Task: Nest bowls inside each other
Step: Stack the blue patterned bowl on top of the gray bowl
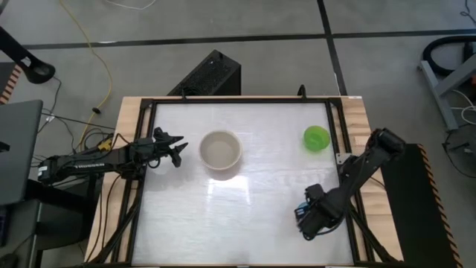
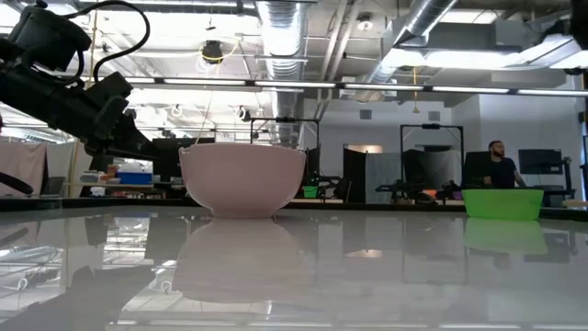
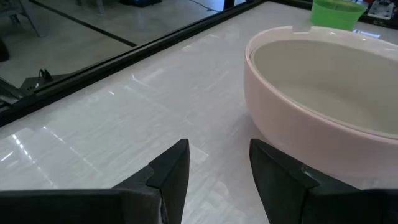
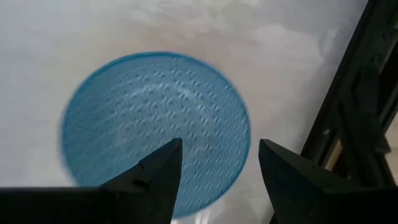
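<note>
A pale pink bowl (image 1: pixel 221 151) (image 2: pixel 243 179) stands upright on the white table, left of centre; its inside looks grey-beige (image 3: pixel 323 74). My left gripper (image 1: pixel 178 151) (image 3: pixel 217 146) waits open just left of it, pointing at its wall without touching. The small green bowl (image 1: pixel 316 138) (image 2: pixel 503 202) stands on its base at the far right. The blue bowl (image 4: pixel 155 118) stands on the table near the right front. My right gripper (image 1: pixel 306 219) (image 4: pixel 219 146) hangs open above it, pointing down, over the bowl's rim on the side toward the table's frame. In the high view the gripper hides most of this bowl.
A black frame rail (image 4: pixel 367 93) runs along the table's right edge, close to the blue bowl. A black box (image 1: pixel 212 74) stands beyond the far edge. Bare white table top lies between the pink bowl and the blue one. A person (image 2: pixel 499 165) stands far back in the room.
</note>
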Controlling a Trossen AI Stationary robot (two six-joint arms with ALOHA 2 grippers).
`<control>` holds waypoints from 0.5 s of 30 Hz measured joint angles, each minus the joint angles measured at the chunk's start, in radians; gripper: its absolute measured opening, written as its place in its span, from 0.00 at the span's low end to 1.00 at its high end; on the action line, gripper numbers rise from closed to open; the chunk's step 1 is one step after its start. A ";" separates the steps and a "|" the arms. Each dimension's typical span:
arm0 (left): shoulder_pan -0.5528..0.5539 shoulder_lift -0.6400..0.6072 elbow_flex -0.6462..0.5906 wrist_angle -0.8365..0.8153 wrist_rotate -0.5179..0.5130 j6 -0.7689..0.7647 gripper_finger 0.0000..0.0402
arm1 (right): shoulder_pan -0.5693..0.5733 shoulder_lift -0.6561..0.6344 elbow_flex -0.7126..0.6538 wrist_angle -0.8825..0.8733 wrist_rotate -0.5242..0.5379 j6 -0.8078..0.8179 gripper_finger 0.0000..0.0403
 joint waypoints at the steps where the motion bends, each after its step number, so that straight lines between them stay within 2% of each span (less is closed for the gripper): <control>1: 0.000 0.000 0.000 0.000 0.000 0.000 0.39 | -0.001 -0.001 -0.018 0.014 -0.002 -0.009 0.58; 15: 0.000 0.000 0.000 0.000 0.000 0.000 0.39 | -0.002 -0.095 -0.287 0.261 -0.029 -0.055 0.57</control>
